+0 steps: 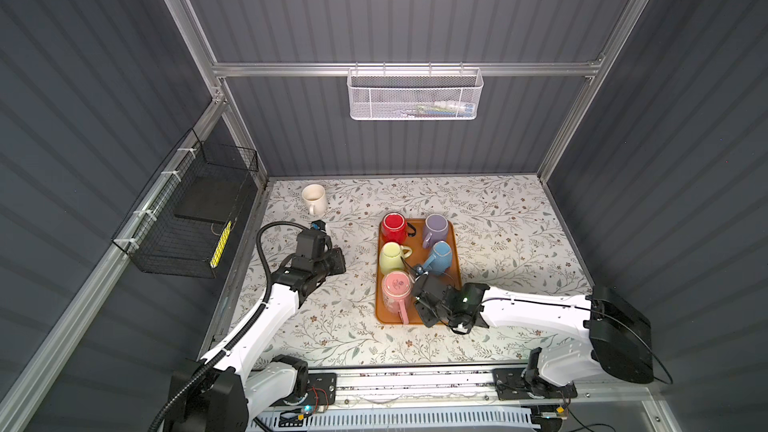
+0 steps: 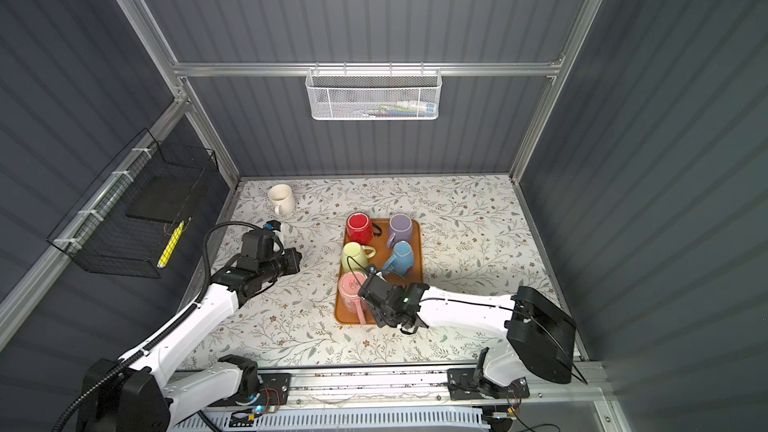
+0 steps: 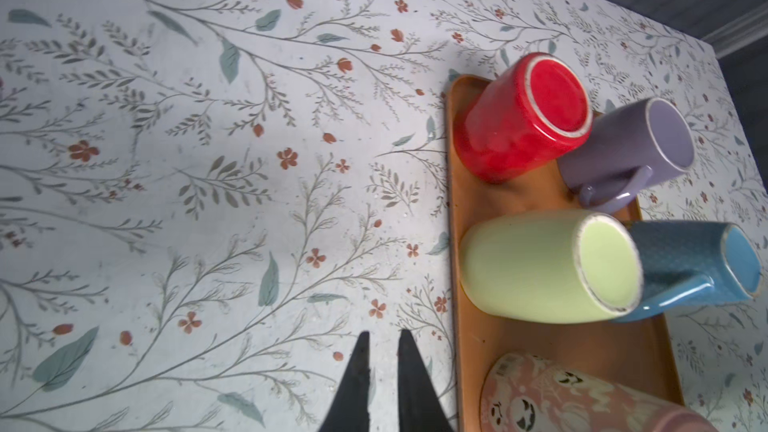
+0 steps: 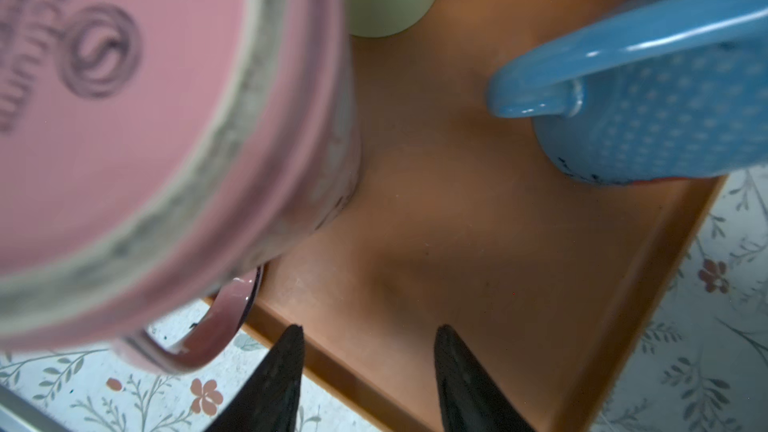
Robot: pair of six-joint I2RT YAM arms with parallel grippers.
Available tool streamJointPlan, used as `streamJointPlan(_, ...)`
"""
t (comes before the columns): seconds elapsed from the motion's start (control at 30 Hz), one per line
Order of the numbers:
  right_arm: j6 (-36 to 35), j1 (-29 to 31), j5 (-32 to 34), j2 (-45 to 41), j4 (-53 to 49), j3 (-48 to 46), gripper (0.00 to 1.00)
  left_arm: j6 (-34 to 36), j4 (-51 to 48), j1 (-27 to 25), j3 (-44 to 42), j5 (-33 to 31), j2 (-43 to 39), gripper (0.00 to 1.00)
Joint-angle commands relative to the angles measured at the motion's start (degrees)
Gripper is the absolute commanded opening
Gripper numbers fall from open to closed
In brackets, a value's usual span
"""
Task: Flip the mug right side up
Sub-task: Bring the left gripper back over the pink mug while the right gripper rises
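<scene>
Your two top views sit high over the near edge, looking steeply down on the whole surface (image 1: 519, 222) and both arms. They share almost everything, offset slightly sideways. Your left wrist view looks down past its jaws from beside the tray (image 3: 453, 201), at middling range. Your right wrist view hangs very close over the tray. Both wrist views catch the pink mug (image 4: 124, 118) and blue mug (image 4: 665, 118).

In the right wrist view the pink mug (image 4: 124, 118) is blurred and cut off at the edge, and the blue mug (image 4: 665, 97) is cropped. In a top view the contents of the white basket (image 1: 413, 95) cannot be told, and the 5 o'clock corner of the tray (image 1: 383, 317) is covered by the right arm (image 1: 532, 305).
</scene>
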Motion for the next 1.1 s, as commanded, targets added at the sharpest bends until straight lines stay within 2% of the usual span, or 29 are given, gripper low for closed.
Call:
streamJointPlan(0.0, 0.4, 1.97, 3.92, 2.77, 0.22, 3.08, 0.53, -1.77, -1.98, 1.75, -1.53, 2.61, -2.09, 0.15)
streamJointPlan(0.3, 4.3, 6.85, 2.41, 6.59, -4.4, 9.65, 0.53, -1.73, -1.64, 6.61, -2.89, 8.14, -2.26, 0.15)
streamJointPlan(0.43, 4.51, 7.85, 1.16, 9.05, -6.0, 13.18, 0.53, -2.74, 0.7, 6.85, -3.86, 10.55, -2.2, 0.16)
streamJointPlan(0.57, 4.51, 7.13, -0.23, 9.8, -7.23, 14.7, 0.53, -1.1, -1.31, 6.85, -3.34, 12.69, -3.73, 0.16)
streamJointPlan(0.67, 3.7, 4.08, -5.7, 7.04, -6.23, 12.88, 0.53, -1.0, -3.2, 6.69, -3.07, 15.86, -6.2, 0.2)
streamJointPlan(0.73, 1.45, 1.07, -11.94, 3.56, -5.29, 10.97, 0.53, -1.03, -4.87, 5.98, -3.03, 18.66, -7.76, 0.23)
streamJointPlan(0.83, -2.49, -4.17, -19.0, -2.45, -5.89, 8.46, 0.52, -0.46, -9.2, 1.67, -1.98, 17.54, -9.53, 0.25)
streamJointPlan(0.93, -6.28, -9.75, -21.63, -7.47, -7.84, 7.63, 0.52, -1.61, -11.65, -5.4, -1.36, 12.45, -11.26, 0.29)
streamJointPlan(1.07, -9.24, -16.45, -21.39, -10.78, -8.32, 7.89, 0.53, -3.4, -12.63, -8.77, -2.37, 12.95, -13.03, 0.32)
